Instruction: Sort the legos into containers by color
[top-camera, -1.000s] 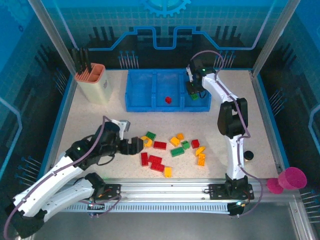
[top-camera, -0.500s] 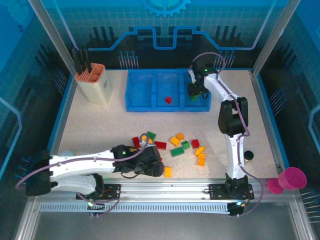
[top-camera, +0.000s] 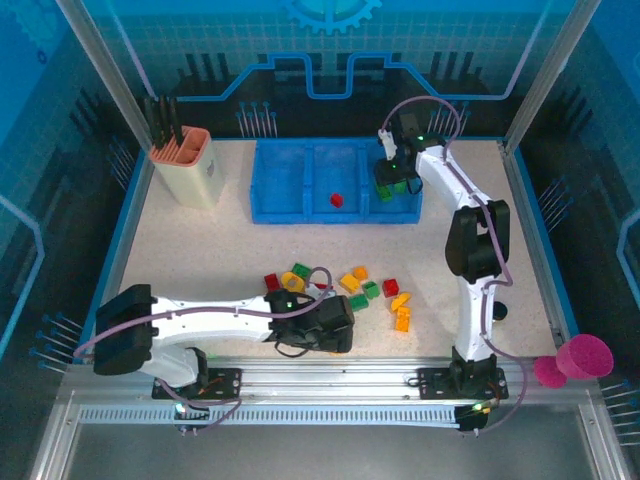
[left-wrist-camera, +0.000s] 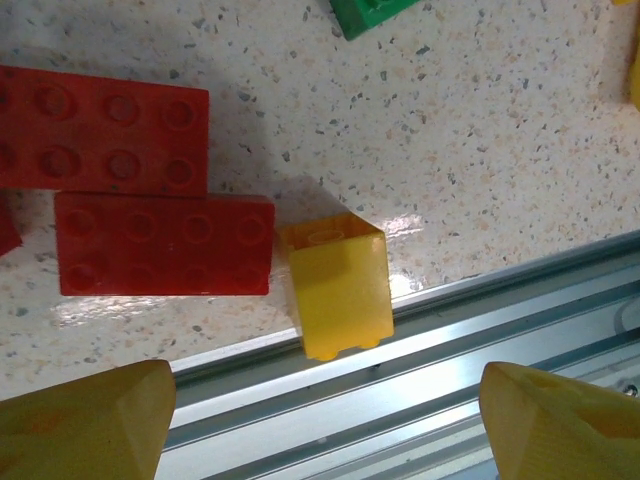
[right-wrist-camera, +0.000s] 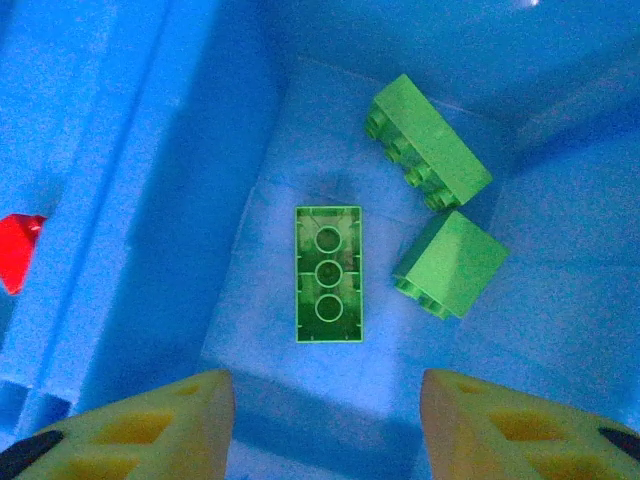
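The yellow lego (left-wrist-camera: 335, 285) lies at the table (left-wrist-camera: 480, 130) edge, against a red lego (left-wrist-camera: 165, 243). It is probably light, rigid and smooth: grip opposing flat sides. The left end effector (left-wrist-camera: 325, 425) hovers wide and empty above it. The right end effector (right-wrist-camera: 325, 425) is parted and empty.

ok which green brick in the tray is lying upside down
The flat oblong green brick: its hollow underside faces up; the other two rest on their sides.

A speckled beige tabletop (top-camera: 200, 260) sits inside blue circuit-patterned wall panels (top-camera: 320, 60) framed by aluminium posts (top-camera: 105, 75)
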